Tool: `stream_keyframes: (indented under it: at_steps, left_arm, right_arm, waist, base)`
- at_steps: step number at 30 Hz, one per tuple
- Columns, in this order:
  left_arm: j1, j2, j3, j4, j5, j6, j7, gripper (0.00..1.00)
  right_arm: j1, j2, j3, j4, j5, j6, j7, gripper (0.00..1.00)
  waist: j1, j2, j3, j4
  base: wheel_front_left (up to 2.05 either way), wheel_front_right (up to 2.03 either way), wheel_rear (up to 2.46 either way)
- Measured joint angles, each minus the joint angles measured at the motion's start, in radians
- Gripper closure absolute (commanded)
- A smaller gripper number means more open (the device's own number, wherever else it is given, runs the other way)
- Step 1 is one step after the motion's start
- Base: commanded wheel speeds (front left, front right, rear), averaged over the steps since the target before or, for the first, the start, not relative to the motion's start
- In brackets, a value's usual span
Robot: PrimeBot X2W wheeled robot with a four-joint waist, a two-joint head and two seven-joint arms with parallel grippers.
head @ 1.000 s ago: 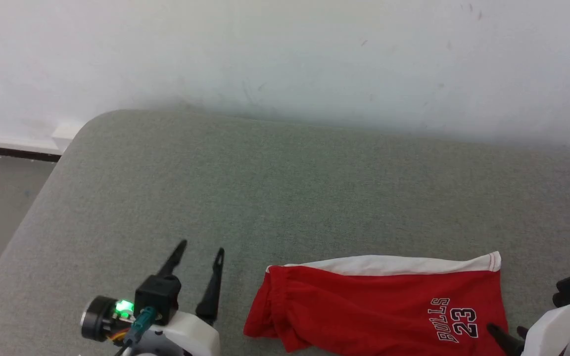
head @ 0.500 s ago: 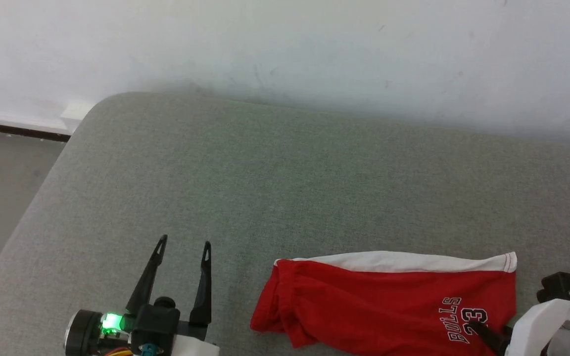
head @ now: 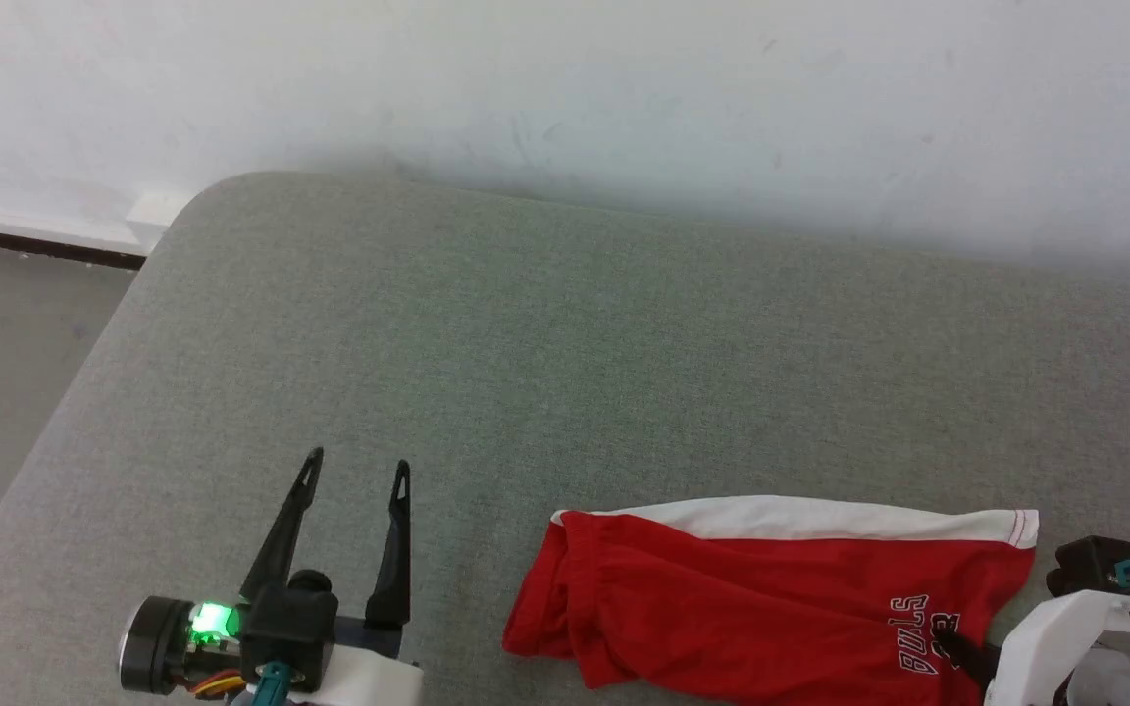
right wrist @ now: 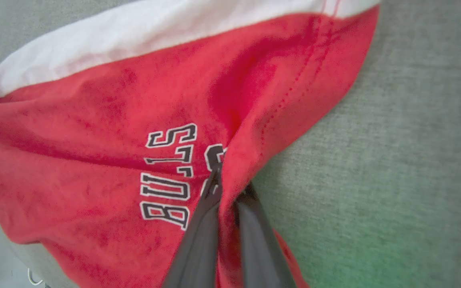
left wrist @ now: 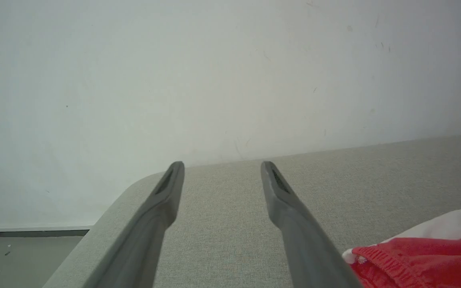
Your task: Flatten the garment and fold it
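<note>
Right gripper [right wrist: 230,182] pinches a fold of the shorts [head: 722,598], likely to tug them flat; they lie along the cushion's [head: 526,343] near edge, left gripper [head: 357,461] spread wide over the cushion's left part.

The right gripper [right wrist: 227,182], open at the leg hem of the garment [head: 742,598] a second before, closed on the red fabric beside the print [right wrist: 170,176]. It pinched up a ridge that hid most of the "23". The left gripper [head: 358,461] swung from a rightward slant to point straight up the head view. The head camera itself shifted, so the grey cushion [head: 526,343] sat higher in the frame.
</note>
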Motion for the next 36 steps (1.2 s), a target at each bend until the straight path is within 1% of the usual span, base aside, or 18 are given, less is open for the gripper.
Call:
stream_keyframes:
  at_steps: [3,4,6,8,10,12,15,18,20,23,30,33,36]
  left_arm:
    - [0.008,-0.013,0.020,0.007,0.007,-0.020,0.000,0.00]
    - [0.014,-0.016,0.026,0.008,0.009,-0.026,0.000,0.00]
    - [0.023,-0.023,0.037,0.012,0.014,-0.039,0.000,0.00]
    - [0.029,-0.031,0.049,0.013,0.015,-0.050,0.000,0.00]
    - [0.038,-0.040,0.060,0.014,0.015,-0.063,0.000,0.00]
    - [0.043,-0.047,0.068,0.016,0.021,-0.072,0.000,0.00]
    - [0.048,-0.057,0.081,0.017,0.027,-0.086,0.000,0.00]
    - [0.064,-0.068,0.093,0.021,0.032,-0.098,0.000,0.00]
    - [0.072,-0.073,0.100,0.024,0.032,-0.107,0.000,0.00]
    - [0.084,-0.080,0.110,0.031,0.036,-0.117,0.000,0.00]
    - [0.106,-0.097,0.133,0.034,0.041,-0.142,0.000,0.00]
    - [0.113,-0.103,0.143,0.034,0.042,-0.151,0.000,0.00]
    - [0.121,-0.105,0.153,0.035,0.051,-0.159,0.000,0.00]
  right_arm:
    - [-0.003,0.006,-0.019,0.017,0.000,0.002,-0.033,1.00]
    - [-0.005,0.009,-0.031,0.026,0.000,0.008,-0.045,1.00]
    - [-0.017,0.010,-0.070,0.049,-0.006,0.008,-0.067,1.00]
    - [-0.032,-0.004,-0.132,0.081,-0.038,0.008,-0.094,1.00]
    - [-0.040,-0.032,-0.198,0.117,-0.083,0.007,-0.117,1.00]
    - [-0.041,-0.052,-0.256,0.149,-0.120,0.000,-0.129,1.00]
    - [-0.040,-0.058,-0.290,0.170,-0.138,-0.001,-0.134,1.00]
    - [-0.038,-0.053,-0.283,0.159,-0.143,-0.001,-0.134,1.00]
    - [-0.033,-0.049,-0.266,0.128,-0.140,-0.001,-0.133,1.00]
    - [-0.013,-0.040,-0.227,0.056,-0.122,-0.001,-0.116,1.00]
    - [0.044,0.003,-0.122,-0.147,-0.079,-0.001,-0.049,1.00]
    - [0.055,0.020,-0.079,-0.216,-0.070,-0.002,-0.026,1.00]
    - [0.066,0.053,-0.030,-0.272,-0.063,-0.002,-0.001,1.00]
  waist:
    - [0.0000,0.0000,-0.010,-0.006]
    - [0.0000,0.0000,-0.013,-0.008]
    - [0.0000,0.0000,-0.021,-0.012]
    - [0.0000,0.0000,-0.029,-0.016]
    - [0.0001,-0.0001,-0.036,-0.021]
    - [0.0001,0.0000,-0.043,-0.025]
    - [0.0001,-0.0001,-0.054,-0.031]
    - [0.0000,0.0000,-0.066,-0.037]
    - [0.0001,0.0000,-0.075,-0.042]
    - [0.0000,0.0000,-0.091,-0.048]
    - [-0.0001,0.0000,-0.130,-0.055]
    - [-0.0001,0.0000,-0.140,-0.049]
    - [-0.0001,0.0000,-0.144,-0.036]
  base:
    - [0.00,0.00,0.00]
    - [0.00,0.00,0.00]
    - [0.00,0.00,0.00]
    - [0.00,0.00,0.00]
    - [0.00,0.00,0.00]
    - [0.00,0.00,0.00]
    - [0.00,0.00,0.00]
    - [0.00,0.00,0.00]
    - [0.00,0.00,0.00]
    - [0.00,0.00,0.00]
    - [0.00,0.00,0.00]
    - [0.00,0.00,0.00]
    - [0.00,0.00,0.00]
